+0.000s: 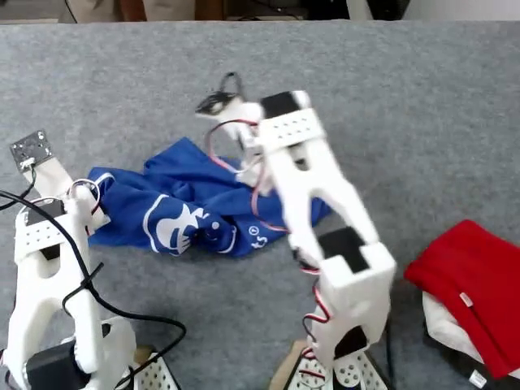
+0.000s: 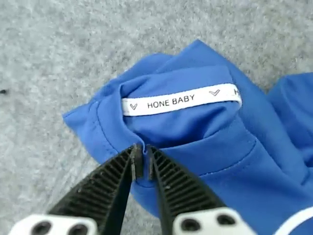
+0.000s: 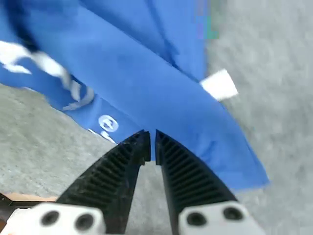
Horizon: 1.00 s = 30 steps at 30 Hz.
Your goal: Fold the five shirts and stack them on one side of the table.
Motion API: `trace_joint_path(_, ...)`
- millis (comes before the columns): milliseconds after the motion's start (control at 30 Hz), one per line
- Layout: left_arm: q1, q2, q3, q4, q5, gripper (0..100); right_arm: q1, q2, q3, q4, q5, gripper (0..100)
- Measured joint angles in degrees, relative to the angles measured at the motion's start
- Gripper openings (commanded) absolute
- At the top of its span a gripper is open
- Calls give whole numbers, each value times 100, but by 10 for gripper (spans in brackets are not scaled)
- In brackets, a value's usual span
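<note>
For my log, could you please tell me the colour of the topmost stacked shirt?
The topmost shirt is red; the high view shows it best.

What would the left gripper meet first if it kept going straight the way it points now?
The blue shirt: the left gripper is shut on its edge, and the white neck tape probably lies next in line.

Fingers (image 3: 124,166) tight on blue shirt (image 3: 146,88)

place: robot workbench, as in a lab | surface: table (image 1: 422,97) is covered with grey felt | rig: white left arm (image 1: 49,268) and right arm (image 1: 325,203) are mounted at its near edge | wiring: black cable (image 1: 122,313) and red wires (image 1: 313,305) are left exposed
</note>
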Motion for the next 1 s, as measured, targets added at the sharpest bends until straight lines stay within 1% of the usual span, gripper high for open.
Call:
trace_joint_path(67, 0, 0, -18, 35, 0, 19, -264, 193, -360, 149, 0, 41)
trace_joint_path(133, -62, 0, -220, 334, -9, 19, -492, 343, -712, 273, 0, 41)
trace_joint_path(233, -88, 0, -914, 1327, 0, 19, -826, 501, -1240, 378, 0, 52)
trace_joint_path(300, -9, 0, -1433, 2154, 0, 20, -1029, 668, -1547, 378, 0, 108)
trace_joint_path(367, 35, 0, -1916, 2840, -18, 25, -1169, 949, -1802, 378, 0, 188)
trace_joint_path(400, 35, 0, -2145, 3095, -18, 44, -1231, 1125, -1934, 378, 0, 224)
trace_joint_path(467, 35, 0, -2505, 3516, 0, 123, -1345, 1556, -2207, 387, 0, 275)
trace_joint_path(567, 35, 0, -2875, 4193, -9, 228, -1547, 2198, -2646, 422, 0, 285)
trace_joint_path(633, 35, 0, -2954, 4440, -9, 249, -1679, 2576, -2945, 431, 0, 284)
trace_joint_path(700, 35, 0, -3015, 4624, -18, 250, -1758, 2927, -3200, 448, 0, 265)
trace_joint_path(733, 35, 0, -3015, 4686, -18, 250, -1776, 3112, -3332, 466, 0, 233)
trace_joint_path(800, -26, 0, -3015, 4712, -18, 252, -1776, 3508, -3631, 484, 0, 136)
trace_joint_path(867, -255, 0, -3024, 4721, -18, 253, -1635, 3798, -4018, 519, 0, 28)
trace_joint_path(900, -422, 0, -3051, 4703, -18, 253, -1503, 3938, -4308, 571, 0, 0)
trace_joint_path(933, -607, 0, -3068, 4642, -18, 253, -1363, 4044, -4527, 633, 0, 17)
trace_joint_path(1000, -1037, 0, -3077, 4448, -18, 254, -1029, 4237, -4914, 756, -9, 5)
